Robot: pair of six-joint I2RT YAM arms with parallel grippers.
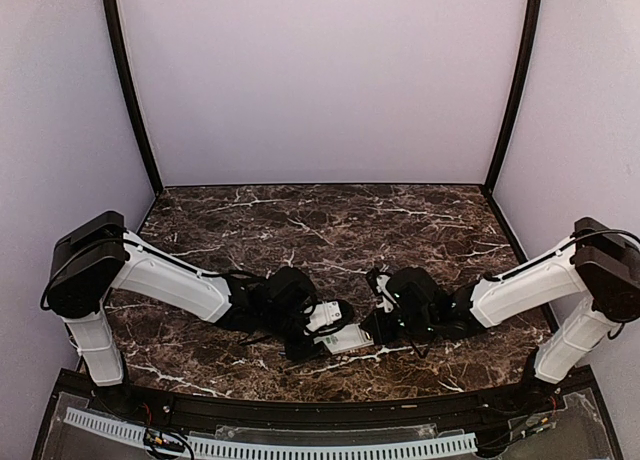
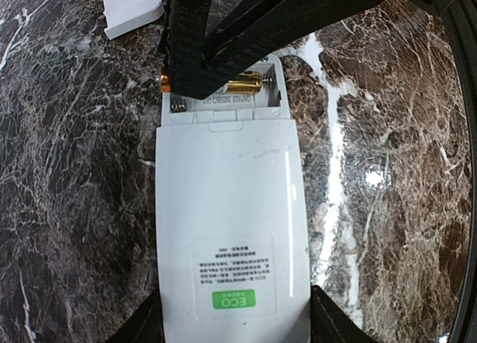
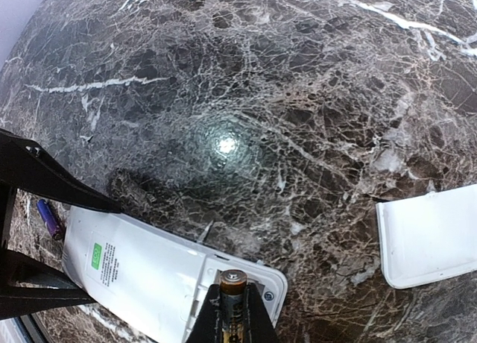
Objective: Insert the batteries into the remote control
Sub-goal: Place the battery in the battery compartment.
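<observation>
The remote control [image 2: 231,209] lies face down on the marble table [image 3: 298,97], close to the front edge and midway between the two arms. There is bare table behind it up to the back wall [image 1: 320,80], and more to either side.

The left gripper [image 2: 235,306] is clamped on the remote control's labelled end, one finger against each long edge. At the other end the battery bay [image 2: 190,108] is uncovered. The right gripper [image 3: 232,302] reaches down over the bay with its jaws closed on a gold battery [image 3: 232,280]. That battery lies across the slot nearest the remote control's end edge, and the slot beside it shows a bare spring.

A flat white cover [image 3: 428,238] rests on the table near the bay end, apart from the remote control.

The right gripper's black fingers hide much of the battery in the left wrist view, so I cannot tell whether it is fully seated. The cover is cut off by the frame in both wrist views. A small purple cylinder [image 3: 49,218] lies by the left gripper's finger, too small to make out. From above, the grippers hide most of the remote control
</observation>
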